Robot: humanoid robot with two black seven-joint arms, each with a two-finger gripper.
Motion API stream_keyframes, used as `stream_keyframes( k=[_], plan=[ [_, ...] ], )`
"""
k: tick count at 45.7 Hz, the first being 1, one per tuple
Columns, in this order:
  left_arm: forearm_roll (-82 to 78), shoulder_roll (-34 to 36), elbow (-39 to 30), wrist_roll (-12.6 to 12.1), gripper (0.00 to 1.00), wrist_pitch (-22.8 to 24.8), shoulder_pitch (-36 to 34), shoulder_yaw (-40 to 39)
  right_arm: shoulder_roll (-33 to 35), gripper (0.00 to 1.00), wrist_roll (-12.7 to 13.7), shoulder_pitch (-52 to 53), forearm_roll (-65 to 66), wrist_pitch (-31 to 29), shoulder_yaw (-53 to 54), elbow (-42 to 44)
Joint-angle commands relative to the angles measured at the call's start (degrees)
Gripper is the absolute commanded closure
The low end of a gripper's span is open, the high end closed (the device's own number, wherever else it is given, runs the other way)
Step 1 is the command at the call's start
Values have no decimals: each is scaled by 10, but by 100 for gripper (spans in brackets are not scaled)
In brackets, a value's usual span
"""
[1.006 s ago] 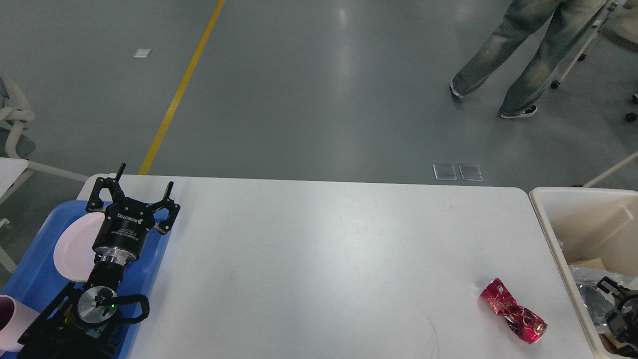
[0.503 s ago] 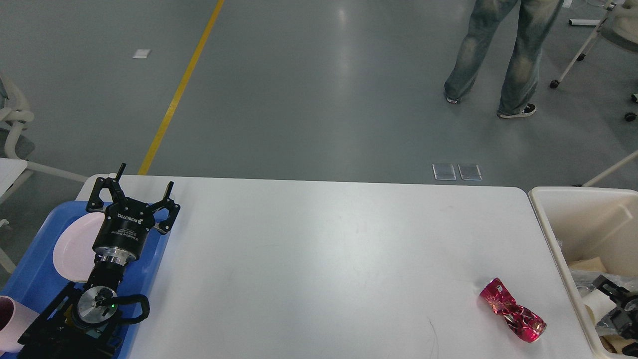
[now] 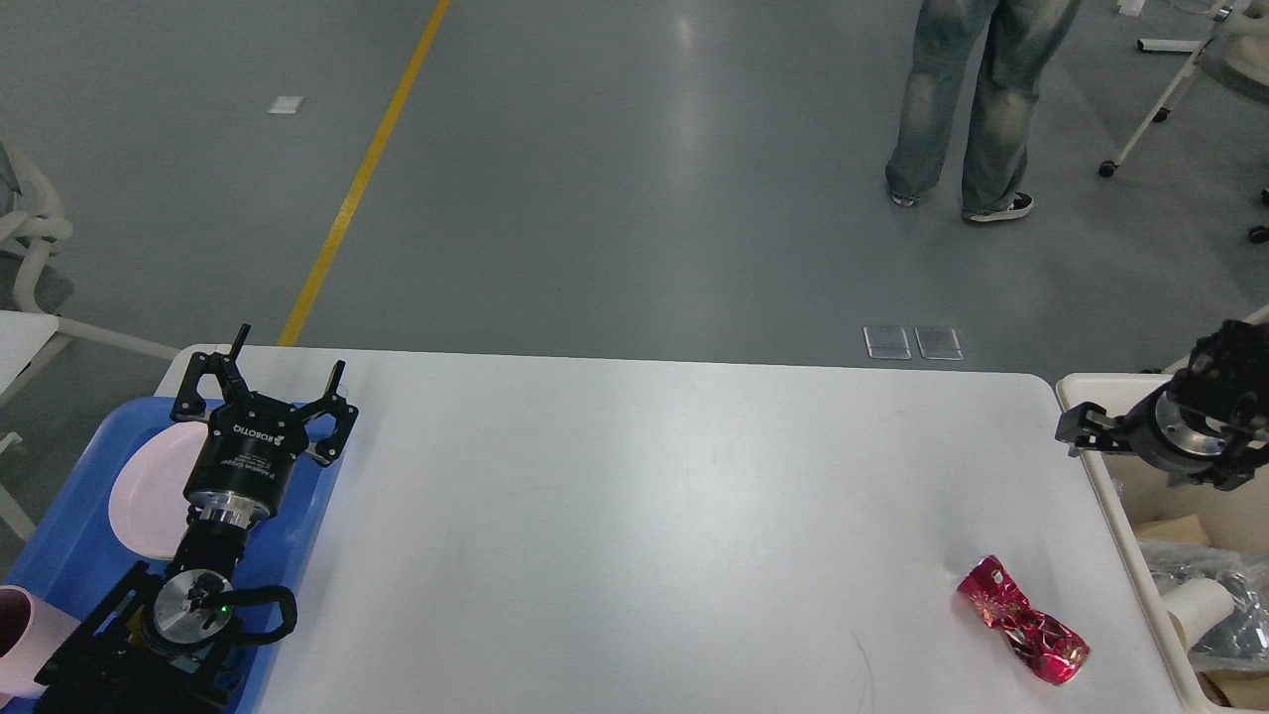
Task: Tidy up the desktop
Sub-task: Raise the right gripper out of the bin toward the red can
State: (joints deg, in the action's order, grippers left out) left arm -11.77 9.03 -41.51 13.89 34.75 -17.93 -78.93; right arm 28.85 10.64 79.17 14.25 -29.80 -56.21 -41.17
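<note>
The white desktop (image 3: 634, 516) fills the lower part of the head view. A crushed red can (image 3: 1021, 620) lies on it near the front right corner. My left gripper (image 3: 283, 367) is open and empty, held above the blue tray's (image 3: 59, 555) right edge at the desktop's left end. My right gripper (image 3: 1086, 432) hangs above the far left rim of the cream-beige bin (image 3: 1110, 486), pointing mostly down. It is seen from above, with its fingers apart. It is well behind the can.
On the blue tray lie a pink plate (image 3: 144, 491) and a pink cup (image 3: 20, 640). The bin holds paper, a white cup (image 3: 1195, 600) and plastic wrap. A person (image 3: 967, 109) stands on the grey floor beyond the table. A chair base is at far right.
My right arm has risen from low inside the bin to above its far left rim. The person has stepped left. My left arm and the can have not moved.
</note>
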Motion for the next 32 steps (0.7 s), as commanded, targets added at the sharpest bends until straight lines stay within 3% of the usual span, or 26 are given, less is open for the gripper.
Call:
stream_keyframes(
  k=[1, 8, 15, 21, 22, 29, 32],
  plan=[
    [0, -1, -1, 0, 4, 1, 0, 0, -5, 0, 25, 128, 3, -112, -15, -93],
    [0, -1, 0, 0, 4, 1, 0, 0, -5, 0, 26, 271, 2, -194, -29, -210],
    [0, 0, -1, 0, 4, 1, 0, 0, 28, 0, 40, 412, 2, -200, -71, -370],
    [0, 0, 0, 0, 4, 0, 0, 0, 85, 0, 75, 521, -1, -197, -87, -493],
    [0, 0, 0, 0, 4, 0, 0, 0, 103, 0, 95, 553, -14, -199, -92, -520],
    [0, 0, 0, 0, 4, 0, 0, 0, 115, 2, 144, 590, -103, -197, -129, -530],
    [0, 0, 0, 0, 4, 1, 0, 0, 107, 2, 145, 591, -118, -193, -137, -530]
  ],
)
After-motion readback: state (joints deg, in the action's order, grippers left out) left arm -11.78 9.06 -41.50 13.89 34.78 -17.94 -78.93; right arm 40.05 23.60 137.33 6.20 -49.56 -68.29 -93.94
